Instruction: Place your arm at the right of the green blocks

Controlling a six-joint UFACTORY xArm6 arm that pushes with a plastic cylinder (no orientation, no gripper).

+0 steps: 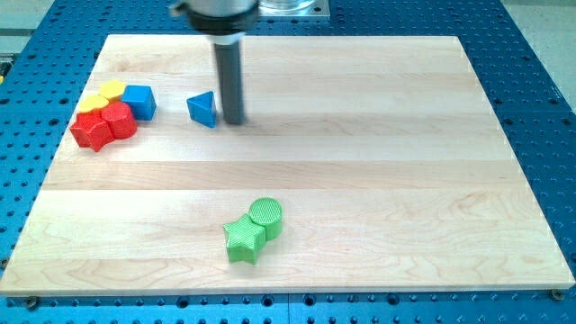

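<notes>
A green cylinder (266, 216) and a green star (243, 240) sit touching each other at the view's bottom centre of the wooden board (378, 180). My tip (234, 121) is in the upper middle-left of the board, well above the green blocks. It stands just right of a blue triangle block (203, 109).
At the view's left edge is a cluster: two yellow blocks (106, 93), a blue cube (139, 102), a red star (92, 130) and a red block (119, 119). The board lies on a blue perforated table (540, 81).
</notes>
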